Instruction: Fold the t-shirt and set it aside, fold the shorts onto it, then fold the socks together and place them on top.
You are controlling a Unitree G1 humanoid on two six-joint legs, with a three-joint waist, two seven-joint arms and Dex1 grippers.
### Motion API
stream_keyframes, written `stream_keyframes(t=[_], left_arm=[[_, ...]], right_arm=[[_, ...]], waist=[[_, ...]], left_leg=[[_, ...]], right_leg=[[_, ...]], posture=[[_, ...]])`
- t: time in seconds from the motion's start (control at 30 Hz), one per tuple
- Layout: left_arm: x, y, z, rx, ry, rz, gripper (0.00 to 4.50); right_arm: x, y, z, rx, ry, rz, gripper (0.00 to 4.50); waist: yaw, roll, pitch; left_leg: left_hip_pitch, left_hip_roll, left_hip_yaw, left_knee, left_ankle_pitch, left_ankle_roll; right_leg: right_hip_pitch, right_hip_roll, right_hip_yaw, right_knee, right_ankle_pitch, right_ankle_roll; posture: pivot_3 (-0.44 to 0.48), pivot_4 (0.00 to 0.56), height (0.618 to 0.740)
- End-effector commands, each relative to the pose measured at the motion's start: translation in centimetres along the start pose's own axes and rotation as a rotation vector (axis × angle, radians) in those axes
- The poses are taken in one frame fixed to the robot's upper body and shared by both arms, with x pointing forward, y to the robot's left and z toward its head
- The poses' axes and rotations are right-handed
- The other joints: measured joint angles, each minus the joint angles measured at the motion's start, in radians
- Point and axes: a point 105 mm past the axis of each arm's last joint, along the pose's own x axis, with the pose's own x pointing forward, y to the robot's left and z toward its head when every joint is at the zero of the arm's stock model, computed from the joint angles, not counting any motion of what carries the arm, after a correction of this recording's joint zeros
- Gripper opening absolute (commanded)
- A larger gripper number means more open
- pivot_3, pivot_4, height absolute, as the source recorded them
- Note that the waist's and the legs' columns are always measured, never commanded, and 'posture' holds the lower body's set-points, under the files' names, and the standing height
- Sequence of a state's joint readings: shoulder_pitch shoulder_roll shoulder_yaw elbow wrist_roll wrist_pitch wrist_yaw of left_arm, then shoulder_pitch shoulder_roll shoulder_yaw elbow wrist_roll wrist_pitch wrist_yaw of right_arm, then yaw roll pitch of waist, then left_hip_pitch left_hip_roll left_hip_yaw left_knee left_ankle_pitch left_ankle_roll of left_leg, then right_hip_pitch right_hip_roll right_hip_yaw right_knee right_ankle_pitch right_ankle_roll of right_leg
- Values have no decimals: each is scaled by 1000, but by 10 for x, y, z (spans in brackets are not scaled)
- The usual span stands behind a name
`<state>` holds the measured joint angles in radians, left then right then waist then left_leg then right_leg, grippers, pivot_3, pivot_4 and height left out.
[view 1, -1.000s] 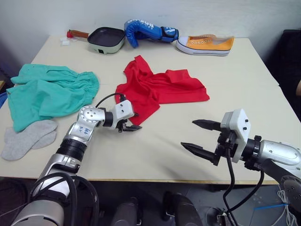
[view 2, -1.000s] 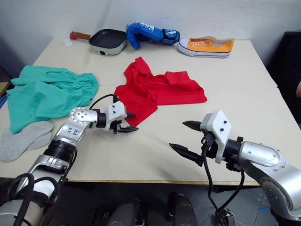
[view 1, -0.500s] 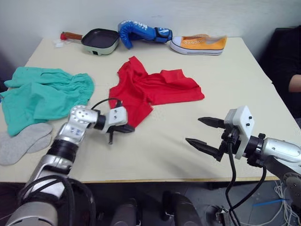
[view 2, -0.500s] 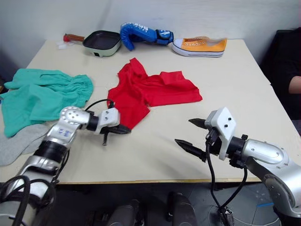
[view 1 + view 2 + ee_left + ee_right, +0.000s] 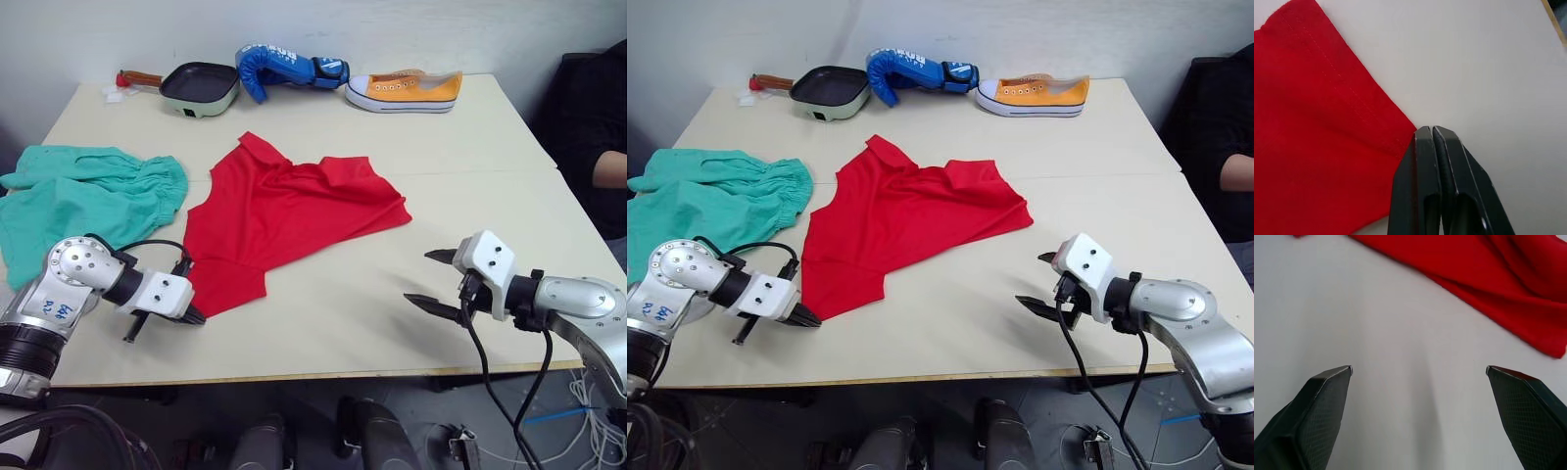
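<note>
A pan [image 5: 201,86], a boxing glove [image 5: 286,68] and a sneaker [image 5: 404,90] are lined along the 12 o'clock edge of the beige table [image 5: 490,176]. The t-shirt [image 5: 279,211] is spread mid-table, its long axis running 8 to 2 o'clock, with the shorts [image 5: 83,201] at 9 o'clock. Its near corner is pinched by the clenched left end effector [image 5: 193,315]; the right end effector [image 5: 432,279] is held spread wide above bare table.

The red t-shirt [image 5: 284,220] is spread mostly flat at the middle of the bench, while the teal shorts [image 5: 83,201] are bunched near the left edge.
</note>
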<state>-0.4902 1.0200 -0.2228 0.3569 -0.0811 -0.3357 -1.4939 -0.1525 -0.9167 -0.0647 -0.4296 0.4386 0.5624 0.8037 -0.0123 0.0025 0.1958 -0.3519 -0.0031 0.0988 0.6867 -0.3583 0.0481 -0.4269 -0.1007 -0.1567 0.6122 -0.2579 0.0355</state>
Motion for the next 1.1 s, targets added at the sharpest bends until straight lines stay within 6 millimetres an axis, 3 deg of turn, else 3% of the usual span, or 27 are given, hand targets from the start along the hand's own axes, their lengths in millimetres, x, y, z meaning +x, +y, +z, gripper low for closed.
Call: stream_keyframes(t=[0.03,0.27,0.6,0.73,0.9,1.0,1.1], left_arm=[[-7,-50,-45,-145,156,-170,40],[-13,-76,-66,-144,251,-226,40],[0,-66,-60,-119,188,-145,40],[7,-45,-32,-224,-20,-29,40],[4,-31,4,-355,-228,10,40],[3,-28,6,-360,-223,28,0],[1,-24,8,-364,-227,46,0]], right_arm=[[12,-16,3,-173,21,-5,4500],[45,-56,25,-208,-56,-96,4500],[95,-72,37,-222,-59,-35,4500],[117,-78,43,-230,-59,-60,4500],[129,-84,40,-224,-38,-66,4500],[132,-85,38,-215,-26,-56,3845],[133,-84,34,-238,-3,-39,2813]], waist=[[-16,1,-1],[-34,4,-1],[-42,16,-9],[-40,18,-10],[-17,15,-8],[-17,12,-8],[-19,11,-7]], left_leg=[[0,0,0,-1,0,-1],[14,2,10,-8,1,-6],[23,4,18,-21,6,-14],[23,3,19,-21,6,-13],[15,3,18,-16,5,-10],[1,3,16,-6,3,-7],[-4,2,15,-3,2,-5]], right_leg=[[0,0,0,0,0,0],[0,2,8,12,-7,-9],[-3,6,14,16,-9,-11],[-3,5,16,17,-9,-11],[-8,5,16,19,-9,-11],[-16,5,15,19,-8,-9],[-19,4,14,18,-7,-7]], posture=[[0,150,740],[0,150,740],[0,150,740],[0,150,740],[0,150,740],[0,150,740],[0,150,740]])
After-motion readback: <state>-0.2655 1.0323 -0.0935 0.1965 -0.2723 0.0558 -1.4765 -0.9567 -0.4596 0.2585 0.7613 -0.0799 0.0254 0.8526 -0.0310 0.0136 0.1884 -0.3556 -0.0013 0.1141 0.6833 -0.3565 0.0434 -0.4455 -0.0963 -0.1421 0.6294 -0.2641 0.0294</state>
